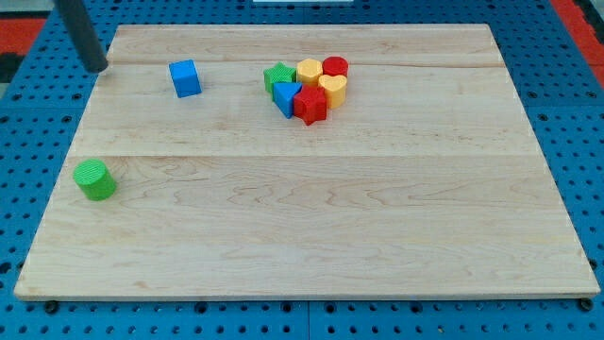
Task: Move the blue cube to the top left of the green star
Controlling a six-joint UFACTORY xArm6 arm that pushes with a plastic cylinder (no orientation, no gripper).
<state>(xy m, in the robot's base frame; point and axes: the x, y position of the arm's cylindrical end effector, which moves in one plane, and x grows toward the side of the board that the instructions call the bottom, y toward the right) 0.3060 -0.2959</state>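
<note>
Blue and small, the cube (186, 77) sits alone on the wooden board (311, 236) toward the view's top left, well apart from the cluster to its right. That cluster is tightly packed: the green star (277, 76) at its left edge, a blue wedge-like block (286, 97) just below it, a yellow block (310, 71) beside the star, a red cylinder (335, 67) at the far right, a yellow heart (332, 89) and a red block (310, 105) at the front. A green cylinder (94, 179) stands by itself near the board's left edge. By its look I judge the cube light, rigid and quick to slide on smooth wood, and also quick to spin if pushed off-centre, so the place to press is the middle of its left face, driving it rightward. There is no claw on this arm, so nothing opens, closes or holds; I have only a rod. My tip (97, 69) rests just off the board's top-left corner, to the left of the cube and apart from it, touching no block. The cube must stop short of the star, up and to its left, or a hard shove could jostle the whole cluster.
</note>
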